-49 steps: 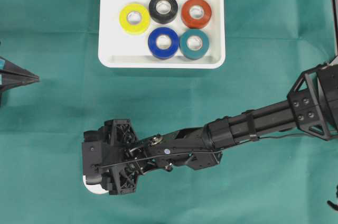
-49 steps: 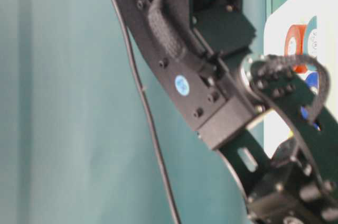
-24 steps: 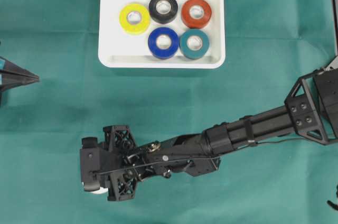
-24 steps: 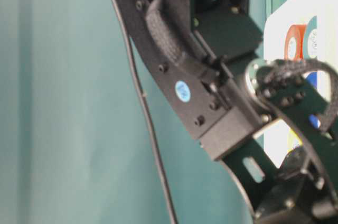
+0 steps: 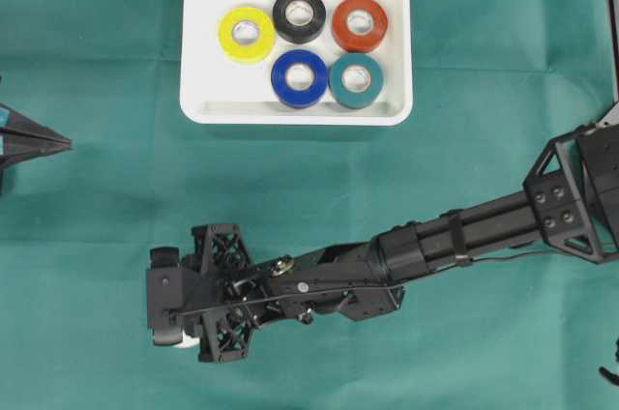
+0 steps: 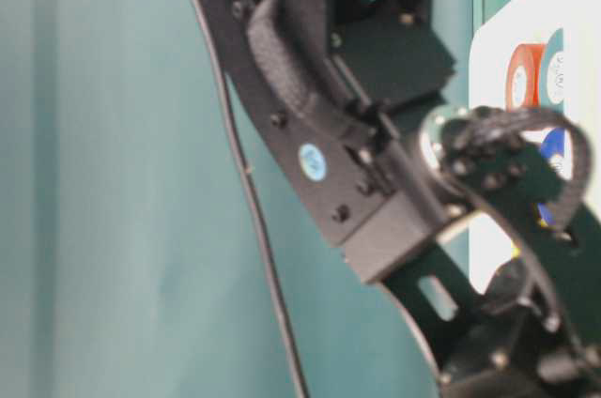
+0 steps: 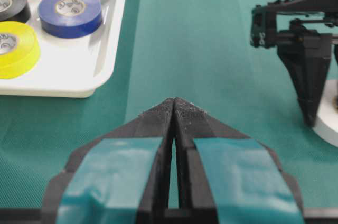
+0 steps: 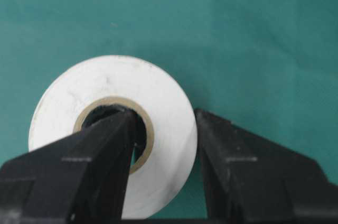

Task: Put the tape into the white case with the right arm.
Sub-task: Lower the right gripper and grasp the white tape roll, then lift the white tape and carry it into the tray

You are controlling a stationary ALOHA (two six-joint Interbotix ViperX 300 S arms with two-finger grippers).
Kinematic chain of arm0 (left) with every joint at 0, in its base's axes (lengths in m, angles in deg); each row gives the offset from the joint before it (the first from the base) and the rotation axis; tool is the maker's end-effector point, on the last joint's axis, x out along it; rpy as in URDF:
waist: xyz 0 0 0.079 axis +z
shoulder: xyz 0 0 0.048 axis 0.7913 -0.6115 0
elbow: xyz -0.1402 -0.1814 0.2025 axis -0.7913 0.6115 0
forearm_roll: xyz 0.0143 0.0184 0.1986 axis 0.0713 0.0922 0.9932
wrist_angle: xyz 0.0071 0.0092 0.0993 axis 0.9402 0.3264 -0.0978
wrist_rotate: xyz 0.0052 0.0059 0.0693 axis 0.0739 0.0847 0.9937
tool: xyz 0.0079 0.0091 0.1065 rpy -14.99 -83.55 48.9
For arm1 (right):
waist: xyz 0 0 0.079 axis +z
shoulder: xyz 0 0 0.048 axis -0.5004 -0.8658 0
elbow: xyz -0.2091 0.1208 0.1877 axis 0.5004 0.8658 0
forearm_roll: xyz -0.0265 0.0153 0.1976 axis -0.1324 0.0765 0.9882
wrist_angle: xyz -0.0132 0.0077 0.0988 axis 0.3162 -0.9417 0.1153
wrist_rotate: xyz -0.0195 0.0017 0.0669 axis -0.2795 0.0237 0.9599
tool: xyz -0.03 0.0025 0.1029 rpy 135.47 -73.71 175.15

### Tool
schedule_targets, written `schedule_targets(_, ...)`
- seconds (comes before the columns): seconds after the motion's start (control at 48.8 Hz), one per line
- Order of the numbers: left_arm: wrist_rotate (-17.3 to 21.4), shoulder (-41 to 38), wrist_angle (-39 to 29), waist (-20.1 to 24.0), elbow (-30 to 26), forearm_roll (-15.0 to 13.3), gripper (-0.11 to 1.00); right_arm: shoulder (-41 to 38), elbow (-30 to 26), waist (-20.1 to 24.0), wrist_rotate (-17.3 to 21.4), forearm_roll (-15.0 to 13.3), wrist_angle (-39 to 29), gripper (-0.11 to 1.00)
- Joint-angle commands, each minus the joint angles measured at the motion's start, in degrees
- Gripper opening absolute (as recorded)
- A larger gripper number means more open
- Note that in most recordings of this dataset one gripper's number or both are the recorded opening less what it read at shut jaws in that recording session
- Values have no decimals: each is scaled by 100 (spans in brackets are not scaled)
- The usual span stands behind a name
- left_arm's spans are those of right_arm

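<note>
Tape: white roll, lying flat on the green worktop, well apart from the white case and toward the near-left edge of the overhead view; mostly hidden there beneath the right hand, a white sliver showing.

Right hand: pinching the tape, one finger down through the cardboard core, the other against the outer wall of the roll. Grip spans one side of the ring only.

White case: holds five rolls, namely yellow, black, red, blue and teal. Bare floor remains at the case's left end and beside the yellow roll.

Left hand: fingers pressed together, holding nothing, parked far to the left of the case.

Step in hand, judged: grasp made, lift not yet begun; roll appears to rest on the cloth.

Next move calls for: a straight raise, carry toward the case, clearing its raised rim, release over bare floor away from the five rolls.
</note>
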Motion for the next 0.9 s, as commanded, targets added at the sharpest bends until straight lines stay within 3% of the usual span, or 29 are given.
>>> schedule_targets(0.0,9,-44,35,9,-70,0,0,422,-62,-35,-53,-70,-149,4)
schedule_targets(0.369,9,-44,35,9,-70,0,0,861,-53,-35,-158,-246,-721,3)
schedule_targets(0.655,9,-44,35,9,-70,0,0,896,-62,-62,-158,-255,-782,3)
schedule_targets(0.881,9,-44,35,0,-70,0,0,1037,-26,-352,-158,-439,-1116,3)
